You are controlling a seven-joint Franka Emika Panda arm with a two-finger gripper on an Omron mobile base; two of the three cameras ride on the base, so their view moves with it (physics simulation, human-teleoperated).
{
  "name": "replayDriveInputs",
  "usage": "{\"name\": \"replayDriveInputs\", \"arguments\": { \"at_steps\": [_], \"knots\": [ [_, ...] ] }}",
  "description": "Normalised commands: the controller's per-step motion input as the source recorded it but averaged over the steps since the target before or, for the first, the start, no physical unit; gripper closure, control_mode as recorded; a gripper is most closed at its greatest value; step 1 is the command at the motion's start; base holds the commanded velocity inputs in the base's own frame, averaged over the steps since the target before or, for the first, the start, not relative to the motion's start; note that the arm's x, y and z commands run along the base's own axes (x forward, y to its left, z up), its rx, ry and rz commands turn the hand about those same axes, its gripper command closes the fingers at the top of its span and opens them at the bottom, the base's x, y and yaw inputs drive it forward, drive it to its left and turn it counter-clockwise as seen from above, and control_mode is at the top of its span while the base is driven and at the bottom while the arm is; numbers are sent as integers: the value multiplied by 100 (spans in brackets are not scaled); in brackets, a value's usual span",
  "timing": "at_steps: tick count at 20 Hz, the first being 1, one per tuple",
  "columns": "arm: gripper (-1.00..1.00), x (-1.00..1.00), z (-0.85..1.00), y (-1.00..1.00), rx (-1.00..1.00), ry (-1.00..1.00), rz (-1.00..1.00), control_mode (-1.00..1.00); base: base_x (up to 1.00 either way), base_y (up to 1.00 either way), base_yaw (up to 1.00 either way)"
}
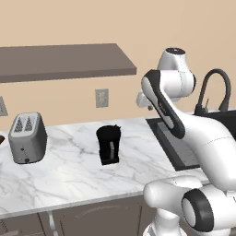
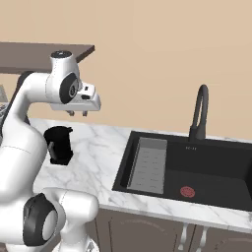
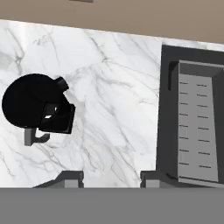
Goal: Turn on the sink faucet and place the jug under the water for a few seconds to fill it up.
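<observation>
- The white arm's two-finger gripper (image 2: pixel 78 113) hangs high above the marbled white counter (image 1: pixel 69 170), between the jug and the sink, touching nothing.
- Its jaws stand partly apart with bare marble between the dark fingertips (image 3: pixel 70 178) in the hand view; nothing is held.
- The small matte-black cylindrical jug (image 1: pixel 109 144) stands upright on the counter, well left of the basin, its pale-striped handle facing the front edge. In the hand view the jug (image 3: pixel 37 105) lies off to one side, not between the tips.
- The large black rectangular sink (image 2: pixel 216 170) holds a grey ribbed tray (image 2: pixel 147 165) on its left side and a red drain ring (image 2: pixel 186 191). No blue stream falls from the tall black gooseneck faucet (image 2: pixel 199 112), so the tap looks off.
- The silver-grey two-slot toaster (image 1: pixel 27 137) sits further left, well apart from the jug.
- Risks: coming down from here, the tips would land on marble beside the jug. A sideways approach could clip the rim or handle and tip it over. Gripping over the handle may leave a crooked hold. The lever at the faucet's base is small and easy to miss.
</observation>
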Motion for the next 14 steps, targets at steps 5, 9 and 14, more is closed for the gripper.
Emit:
{"name": "replayDriveInputs", "arguments": {
  "at_steps": [5, 9, 14],
  "knots": [
    [-100, 0, -6, -19, 2, -10, 0, -100, 0, 0, 0],
    [-100, -3, -9, -95, 14, -12, 0, -100, 0, 0, 0],
    [-100, 0, -7, -86, 14, -4, 0, -100, 0, 0, 0]
  ]
}}
